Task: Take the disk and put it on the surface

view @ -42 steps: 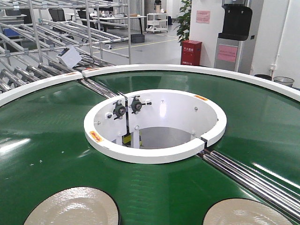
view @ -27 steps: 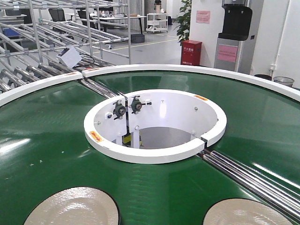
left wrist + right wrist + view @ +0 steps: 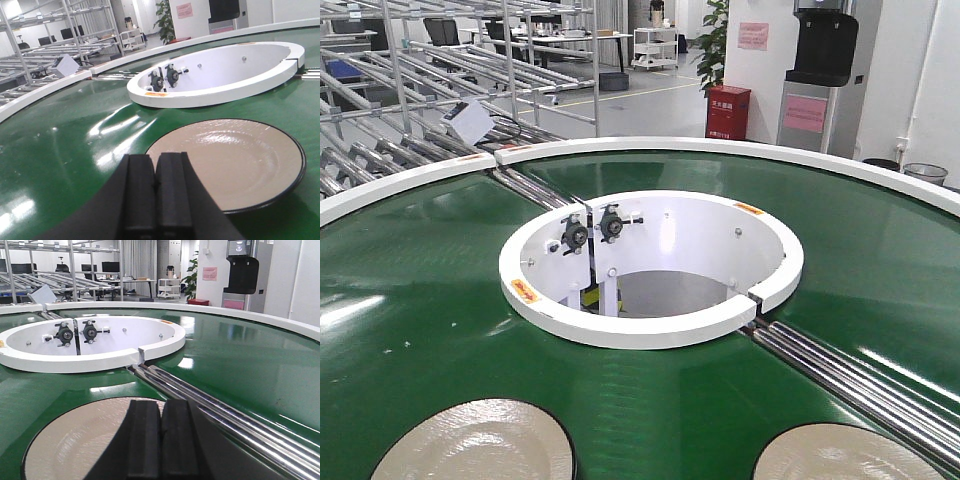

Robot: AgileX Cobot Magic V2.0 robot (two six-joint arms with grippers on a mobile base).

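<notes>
Disk [image 3: 75, 440] lies partly hidden behind the right tool [image 3: 161, 409], jaws together.

Left gripper [image 3: 156, 159]: jaws closed. Two black fingers [image 3: 140, 195] sit flat against each other, w/ only a thin seam btwn them, running vertically near frame centre. Fingers point fwd, approx. level. Dark gripper body flares out to both sides at bottom edge of left wrist view.

Right gripper [image 3: 161, 404]: same config. Jaws closed, black pads [image 3: 145, 440] face to face, seam vertical. Points fwd, approx. level. Body widens toward bottom edge of right wrist view.
</notes>
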